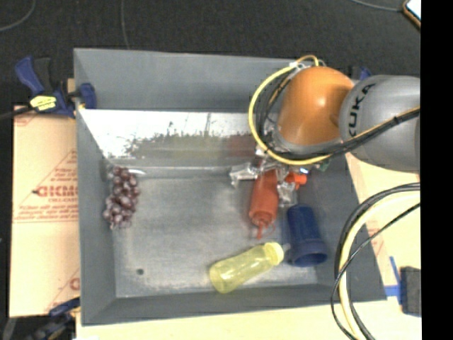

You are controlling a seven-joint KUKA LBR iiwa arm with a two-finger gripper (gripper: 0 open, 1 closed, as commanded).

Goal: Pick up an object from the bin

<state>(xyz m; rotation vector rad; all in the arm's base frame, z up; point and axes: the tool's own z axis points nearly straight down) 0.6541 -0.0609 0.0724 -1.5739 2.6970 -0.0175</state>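
Arm (382, 122) is in from the right of the frame, its orange cover (311, 105) over the upper right part of the bin (184, 211). The gripper (267, 176) sits just under that cover, low over the top end of a red bottle (263, 202). That bottle lies right of centre, thick end up the frame and tucked under the gripper, narrow nozzle pointing down the frame. I can't tell from here whether the gripper is spread or closed, or whether it has the bottle at all; the cover and wrist hide that part. A blue cup (304, 236) lies on its side just right of the red bottle and a bit lower. A pale yellow bottle (244, 266) lies on its side below both, cap end up near the nozzle and the cup. A bunch of dark grapes (120, 197) is at the left side of the bin, well apart from the gripper.
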